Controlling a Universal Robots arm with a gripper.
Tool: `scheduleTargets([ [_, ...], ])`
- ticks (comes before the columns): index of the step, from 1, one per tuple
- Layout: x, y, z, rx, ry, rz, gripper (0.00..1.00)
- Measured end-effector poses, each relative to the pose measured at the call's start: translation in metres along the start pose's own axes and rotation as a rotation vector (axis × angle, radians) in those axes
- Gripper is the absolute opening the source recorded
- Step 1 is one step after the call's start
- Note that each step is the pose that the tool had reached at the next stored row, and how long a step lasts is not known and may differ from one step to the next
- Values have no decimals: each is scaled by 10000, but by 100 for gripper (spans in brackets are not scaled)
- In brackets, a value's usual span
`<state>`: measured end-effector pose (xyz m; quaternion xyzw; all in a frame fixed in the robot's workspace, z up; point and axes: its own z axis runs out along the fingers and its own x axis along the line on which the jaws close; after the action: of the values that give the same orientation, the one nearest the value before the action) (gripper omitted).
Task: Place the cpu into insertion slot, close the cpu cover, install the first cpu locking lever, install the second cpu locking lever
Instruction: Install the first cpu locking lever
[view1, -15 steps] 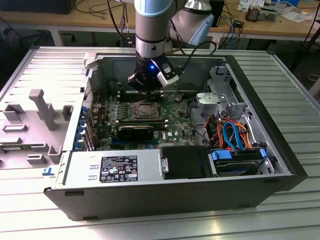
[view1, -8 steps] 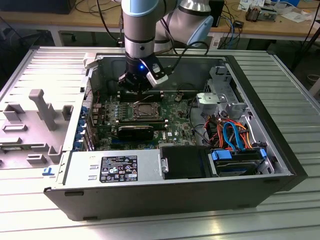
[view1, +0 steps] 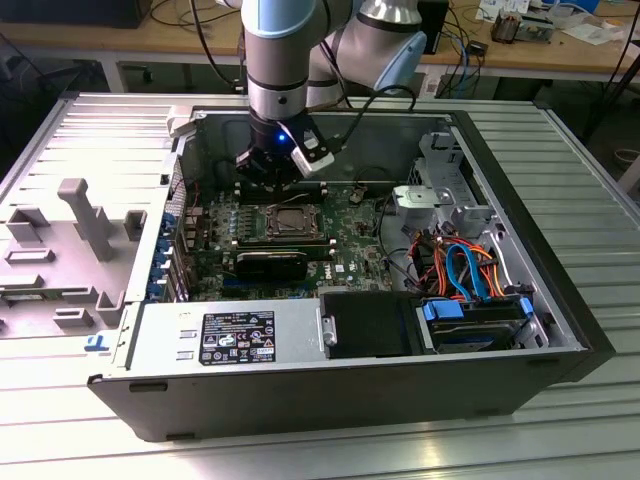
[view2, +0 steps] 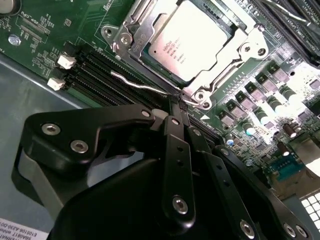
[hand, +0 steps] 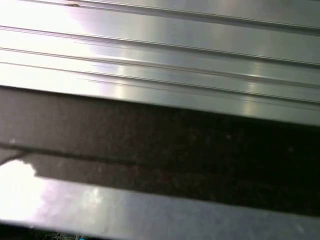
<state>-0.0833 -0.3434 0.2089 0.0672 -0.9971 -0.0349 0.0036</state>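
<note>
Already the cpu (view2: 187, 42) sits in the insertion slot (view2: 150, 52) beneath the closed cpu cover (view2: 235, 47); jaws pressed together touch a locking lever (view2: 137, 84) beside it.

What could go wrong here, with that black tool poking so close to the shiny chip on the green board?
The tool sits at the corner of the cpu cover, by a thin wire lever. It might slip off that springy lever. A slip could also scrape the green board or the small white clips nearby. If the cover is not fully seated over the cpu, pressing further could strain the socket.
</note>
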Motion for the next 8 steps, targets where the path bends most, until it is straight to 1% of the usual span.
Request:
scheduleTargets([
  [8, -86, -14, 33, -2, 13, -3, 11],
])
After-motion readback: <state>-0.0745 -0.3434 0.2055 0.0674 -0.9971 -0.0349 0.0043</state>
